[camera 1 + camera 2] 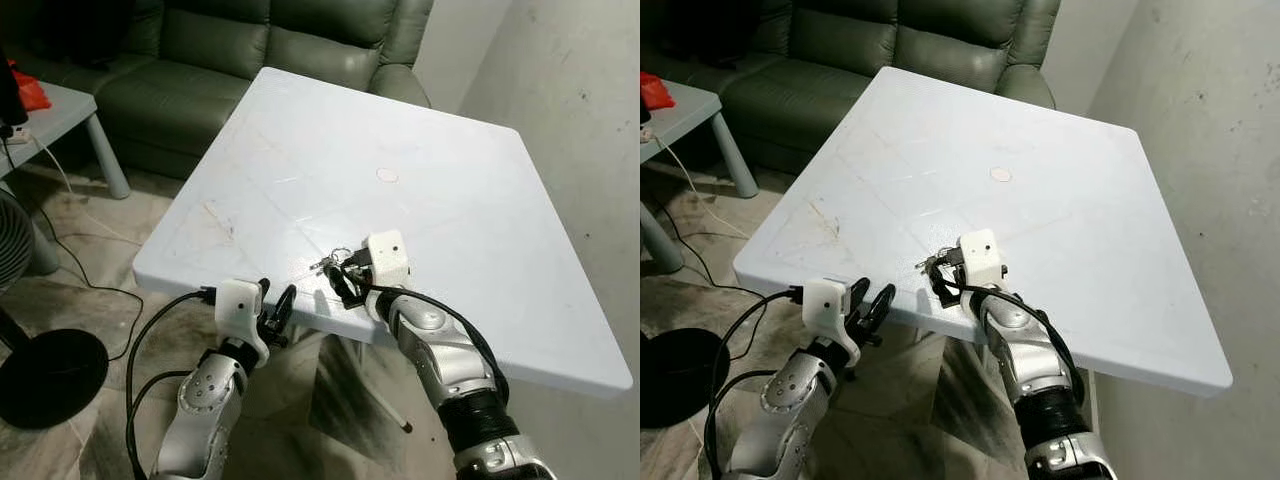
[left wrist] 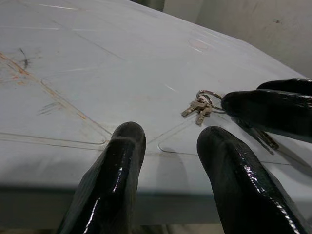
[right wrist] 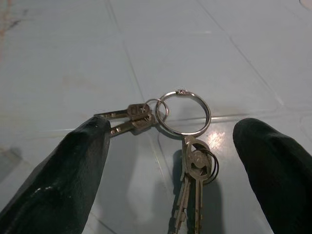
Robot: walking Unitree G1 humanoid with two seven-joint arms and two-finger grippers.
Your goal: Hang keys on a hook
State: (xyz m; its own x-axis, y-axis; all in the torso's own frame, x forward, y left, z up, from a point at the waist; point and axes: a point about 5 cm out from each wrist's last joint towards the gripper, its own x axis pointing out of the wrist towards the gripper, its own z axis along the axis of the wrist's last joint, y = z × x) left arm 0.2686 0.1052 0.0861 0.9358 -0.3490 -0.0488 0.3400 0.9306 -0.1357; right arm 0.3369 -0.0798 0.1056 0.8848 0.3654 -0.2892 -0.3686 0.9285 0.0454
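Bunch of silver metal keys (image 3: pixel 183 141) on the white plastic table (image 1: pixel 450 200)
Right wrist view shows the ring; right gripper (image 3: pixel 170 161) spread wide, astride them — holding nothing; left gripper (image 1: pixel 275 305) parted, empty.

- You've got two silver jointed arms, dark band near the right arm's base.
- White boxy camera housing on each wrist.
- left gripper (image 1: pixel 271 305) and right gripper (image 1: pixel 340 277): long glossy black fingers.
- Black cables loop along both arms.
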